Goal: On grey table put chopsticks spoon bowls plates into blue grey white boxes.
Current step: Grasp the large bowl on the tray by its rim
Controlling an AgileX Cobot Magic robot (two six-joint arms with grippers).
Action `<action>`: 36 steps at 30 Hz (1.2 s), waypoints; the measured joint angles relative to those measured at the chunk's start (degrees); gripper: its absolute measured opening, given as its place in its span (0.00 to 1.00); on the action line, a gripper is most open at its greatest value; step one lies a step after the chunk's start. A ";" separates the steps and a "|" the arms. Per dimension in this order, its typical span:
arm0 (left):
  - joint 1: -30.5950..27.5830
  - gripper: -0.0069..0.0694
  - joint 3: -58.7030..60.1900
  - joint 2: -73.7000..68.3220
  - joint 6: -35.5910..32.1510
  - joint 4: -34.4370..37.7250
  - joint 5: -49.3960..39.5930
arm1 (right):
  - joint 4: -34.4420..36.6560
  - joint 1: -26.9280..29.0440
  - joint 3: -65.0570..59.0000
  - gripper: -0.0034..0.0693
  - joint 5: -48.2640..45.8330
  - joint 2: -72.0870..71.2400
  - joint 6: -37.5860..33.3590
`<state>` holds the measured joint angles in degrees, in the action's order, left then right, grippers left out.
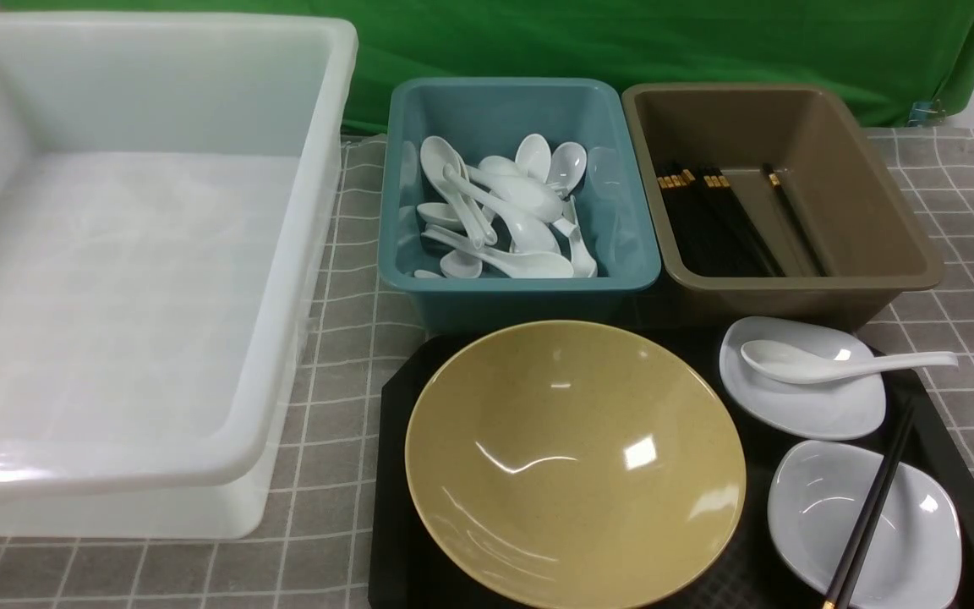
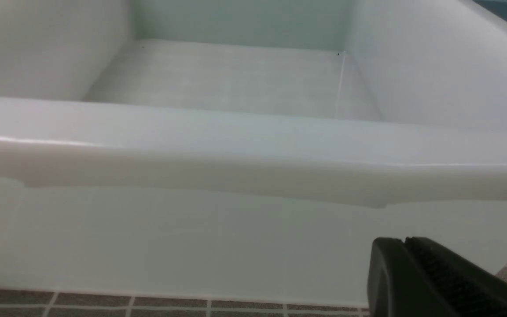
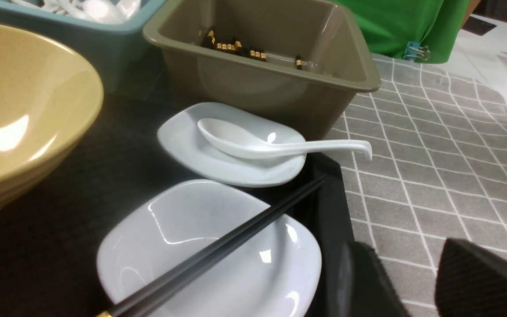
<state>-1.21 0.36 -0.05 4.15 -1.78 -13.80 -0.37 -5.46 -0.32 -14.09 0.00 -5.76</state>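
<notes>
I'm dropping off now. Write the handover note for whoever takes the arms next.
Right gripper: open, empty, by the black tray.
Left gripper: one finger in view beside the white tub; closed, empty.
On the tray: yellow bowl, spoon on far plate, chopsticks across near plate.
Done: blue tub holds other spoons, brown-grey tub other chopsticks. White tub empty.
Left: box everything on the tray.

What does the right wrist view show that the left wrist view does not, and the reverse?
Only the right wrist view: the yellow bowl, the spoon on the far plate, the chopsticks across the near plate, the black tray, the brown-grey box. Only the left wrist view: the white box, nothing visible inside. Both: the grey table.
</notes>
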 joint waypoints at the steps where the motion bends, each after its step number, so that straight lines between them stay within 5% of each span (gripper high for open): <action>1: 0.00 0.12 0.00 0.00 -0.07 0.00 0.00 | 0.00 0.00 0.00 0.38 0.00 0.00 0.00; 14: 0.00 0.12 0.00 0.00 0.79 1.78 0.06 | 0.76 0.00 0.00 0.38 0.08 0.00 2.48; 18: 0.00 0.12 0.00 0.00 13.50 26.49 1.17 | 13.83 0.00 0.00 0.38 3.51 0.00 26.40; 23: 0.00 0.12 0.00 0.00 18.14 45.16 3.28 | 18.48 0.00 0.00 0.38 6.03 0.00 43.25; 31: 0.00 0.12 -0.52 0.00 18.57 51.52 6.53 | 19.34 -0.72 0.32 0.32 8.41 0.00 44.57; 36: 0.00 0.12 -12.85 -2.07 11.97 48.66 0.62 | 18.91 -4.87 10.63 0.09 5.64 0.96 30.48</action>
<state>-1.21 -12.48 -2.12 16.12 46.88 -13.18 18.55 -10.33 10.31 -8.44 0.96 24.72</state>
